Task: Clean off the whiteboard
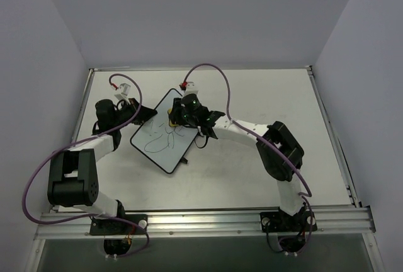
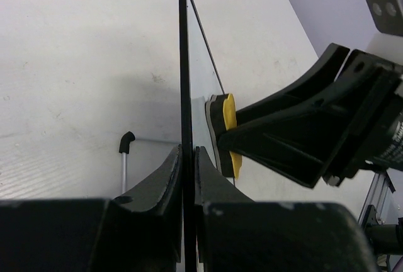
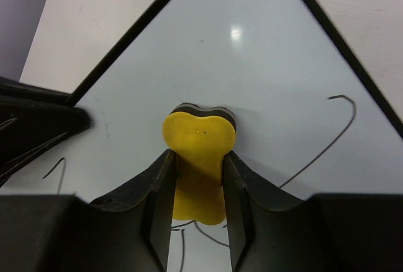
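We clamp our left pincer [image 2: 187, 158] on the whiteboard's [image 1: 165, 156] edge to steady it on the surface [image 1: 264, 96], while our right pincer [image 3: 198, 156] grips the yellow eraser [image 3: 198, 136] pressed flat against its scribbled face, so wiping shouldn't shove it away.

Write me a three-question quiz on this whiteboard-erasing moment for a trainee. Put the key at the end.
1. True or false: the left gripper is shut on the edge of the whiteboard.
2. Multiple choice: what does the right gripper hold? A) a marker B) a yellow eraser C) nothing
3. Short answer: do any dark scribbles show on the board's face?

Key: 1 true. 2 B, and it is pressed against the board's face. 3 yes, several lines remain.
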Action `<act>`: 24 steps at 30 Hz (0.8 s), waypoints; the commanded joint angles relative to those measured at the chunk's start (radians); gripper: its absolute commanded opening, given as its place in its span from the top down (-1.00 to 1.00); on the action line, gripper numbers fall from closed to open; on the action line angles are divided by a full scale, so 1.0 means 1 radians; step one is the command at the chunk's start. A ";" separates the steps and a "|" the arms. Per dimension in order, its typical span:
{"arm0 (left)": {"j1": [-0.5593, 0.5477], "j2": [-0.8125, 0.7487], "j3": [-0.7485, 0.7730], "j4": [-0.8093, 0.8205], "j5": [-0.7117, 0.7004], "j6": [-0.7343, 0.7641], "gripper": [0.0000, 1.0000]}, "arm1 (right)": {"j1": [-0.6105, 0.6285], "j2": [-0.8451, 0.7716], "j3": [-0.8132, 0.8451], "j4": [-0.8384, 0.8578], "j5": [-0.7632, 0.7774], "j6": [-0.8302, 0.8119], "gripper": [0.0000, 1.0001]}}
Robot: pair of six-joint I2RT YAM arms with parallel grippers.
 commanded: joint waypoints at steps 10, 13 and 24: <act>-0.036 -0.025 0.042 0.030 0.041 0.061 0.95 | -0.131 0.029 -0.064 -0.095 -0.016 0.010 1.00; -0.039 -0.027 0.043 0.025 0.038 0.064 0.95 | -0.148 0.027 -0.079 -0.089 -0.030 0.016 1.00; -0.039 -0.022 0.043 0.024 0.033 0.067 0.95 | -0.184 0.004 -0.148 -0.061 -0.088 0.026 1.00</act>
